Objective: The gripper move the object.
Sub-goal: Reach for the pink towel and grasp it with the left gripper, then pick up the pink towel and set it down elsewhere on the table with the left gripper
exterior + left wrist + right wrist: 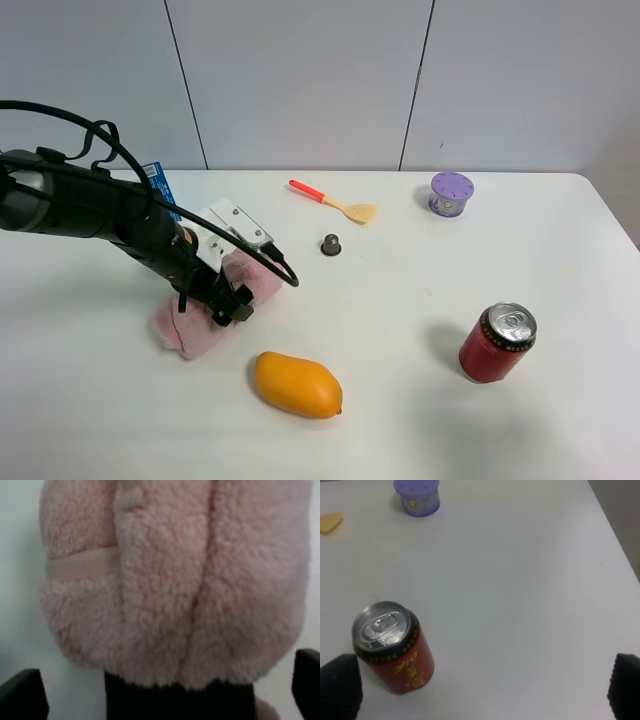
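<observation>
The pink fluffy rolled towel [190,328] lies on the white table [400,300] at the left. My left gripper [226,300] is low over its middle, and the arm hides much of it. In the left wrist view the towel [170,580] fills the frame, with its black band [175,702] at the near edge. The two black fingertips [22,695] stand wide apart on either side of the towel, so the left gripper [165,695] is open. My right gripper [482,690] is open and empty above the table.
An orange mango [297,384] lies just in front of the towel. A red soda can [497,343] stands at the right, also in the right wrist view [395,647]. A spatula [335,200], a small dark capsule [331,244] and a purple tub [451,194] sit further back.
</observation>
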### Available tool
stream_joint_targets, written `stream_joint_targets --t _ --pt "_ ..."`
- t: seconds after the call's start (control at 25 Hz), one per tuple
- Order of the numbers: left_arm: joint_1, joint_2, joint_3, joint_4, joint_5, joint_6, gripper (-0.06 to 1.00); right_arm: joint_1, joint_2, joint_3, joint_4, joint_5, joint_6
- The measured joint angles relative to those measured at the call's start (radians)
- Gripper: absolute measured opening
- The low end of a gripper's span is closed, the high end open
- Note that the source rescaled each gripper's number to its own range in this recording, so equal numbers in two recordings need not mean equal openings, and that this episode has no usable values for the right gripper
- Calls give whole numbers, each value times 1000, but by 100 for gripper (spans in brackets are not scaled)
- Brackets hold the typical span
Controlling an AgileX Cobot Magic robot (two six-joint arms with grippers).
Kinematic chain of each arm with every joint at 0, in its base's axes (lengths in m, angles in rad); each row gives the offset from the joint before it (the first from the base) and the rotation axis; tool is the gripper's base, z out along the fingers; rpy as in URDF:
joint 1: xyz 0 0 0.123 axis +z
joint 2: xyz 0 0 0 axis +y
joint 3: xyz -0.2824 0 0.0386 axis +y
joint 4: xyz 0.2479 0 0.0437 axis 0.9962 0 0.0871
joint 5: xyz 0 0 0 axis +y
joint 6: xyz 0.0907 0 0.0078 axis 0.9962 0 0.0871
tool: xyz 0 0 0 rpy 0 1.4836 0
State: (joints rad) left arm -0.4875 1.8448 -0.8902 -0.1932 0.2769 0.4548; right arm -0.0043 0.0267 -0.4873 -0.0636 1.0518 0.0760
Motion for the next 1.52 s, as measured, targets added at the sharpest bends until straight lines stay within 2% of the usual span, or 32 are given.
stream_joint_targets --t 0.32,0.4,0.44,0.48,0.52,0.56,0.6,0.8,0.96,1.12,1.32,1.52 --pt "0 46 0 0 -35 1 100 0 0 0 0 0 0" --pt "0 46 0 0 -39 1 93 0 0 0 0 0 0" --pt "0 46 0 0 -40 1 81 0 0 0 0 0 0" --pt "0 46 0 0 -40 1 62 0 0 0 0 0 0" --pt "0 46 0 -1 -40 1 43 0 0 0 0 0 0" --pt "0 46 0 -1 -40 1 17 0 0 0 0 0 0" --pt "0 42 0 -1 -39 1 1 0 0 0 0 0 0" --pt "-14 -57 -26 -1 27 -14 1 0 0 0 0 0 0" --pt "-58 -182 -117 -1 121 -42 1 0 0 0 0 0 0" --pt "-105 -234 -268 -1 271 -86 1 0 0 0 0 0 0" --pt "-169 -193 -515 -1 489 -123 1 0 0 0 0 0 0" --pt "-231 -83 -732 -1 608 -127 1 0 0 0 0 0 0"
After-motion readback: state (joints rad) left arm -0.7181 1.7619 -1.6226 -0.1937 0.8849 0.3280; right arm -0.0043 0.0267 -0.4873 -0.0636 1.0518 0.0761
